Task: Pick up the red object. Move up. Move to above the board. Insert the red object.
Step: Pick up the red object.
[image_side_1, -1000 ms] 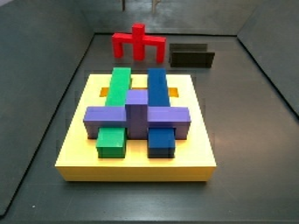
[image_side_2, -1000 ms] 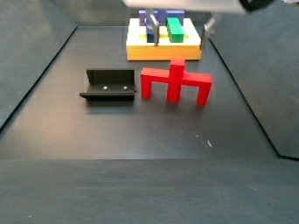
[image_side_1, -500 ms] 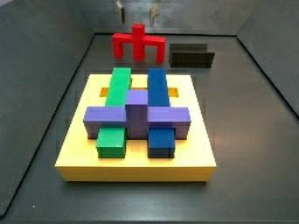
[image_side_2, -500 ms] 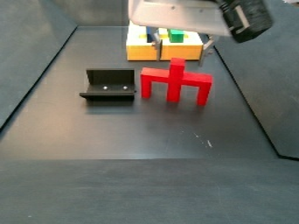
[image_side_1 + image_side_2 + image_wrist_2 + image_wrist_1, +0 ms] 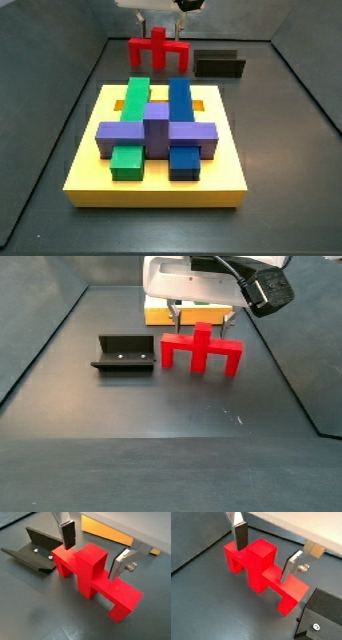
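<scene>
Red object [image 5: 90, 572] upright on floor by far wall, beside fixture [image 5: 32, 554], beyond board [image 5: 158, 185] far edge. Gripper [image 5: 93, 552] w/ fingers apart, straddling central post, not clamped yet. Pick-up step, approx. Next: lower slightly, close on post, lift straight.
</scene>
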Available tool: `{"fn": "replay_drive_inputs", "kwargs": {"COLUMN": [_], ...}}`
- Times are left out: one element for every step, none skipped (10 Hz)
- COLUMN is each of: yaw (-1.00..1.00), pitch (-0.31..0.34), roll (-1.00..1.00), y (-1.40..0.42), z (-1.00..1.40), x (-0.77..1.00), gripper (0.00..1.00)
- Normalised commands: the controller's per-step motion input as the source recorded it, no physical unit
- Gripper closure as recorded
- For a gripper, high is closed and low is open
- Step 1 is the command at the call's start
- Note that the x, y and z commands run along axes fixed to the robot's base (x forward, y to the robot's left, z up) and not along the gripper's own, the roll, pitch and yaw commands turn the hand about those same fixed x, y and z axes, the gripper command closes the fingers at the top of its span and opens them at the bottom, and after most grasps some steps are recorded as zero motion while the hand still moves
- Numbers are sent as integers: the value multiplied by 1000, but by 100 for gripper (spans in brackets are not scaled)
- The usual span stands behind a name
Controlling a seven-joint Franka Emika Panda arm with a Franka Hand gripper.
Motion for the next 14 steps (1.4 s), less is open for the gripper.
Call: {"fn": "replay_drive_inputs", "kwargs": {"yaw": [0,0,-29,-109,-80,-46,-31,-11,0,0,0,0,0,0], "pitch": [66,96,73,56,47,0,0,0,0,0,0,0,0,0], "roll": [121,119,94,73,36,33,14,0,0,0,0,0,0,0], "y": [43,129,120,151,80,0,0,0,0,0,0,0,0,0], "z": [0,0,0,0,0,-63,-91,-109,-60,0,0,0,0,0], "x": [106,117,80,23,0,0,-40,-86,-51,0,0,0,0,0], "gripper": [0,0,0,0,0,0,0,0,0,0,100,100,100,100]}}
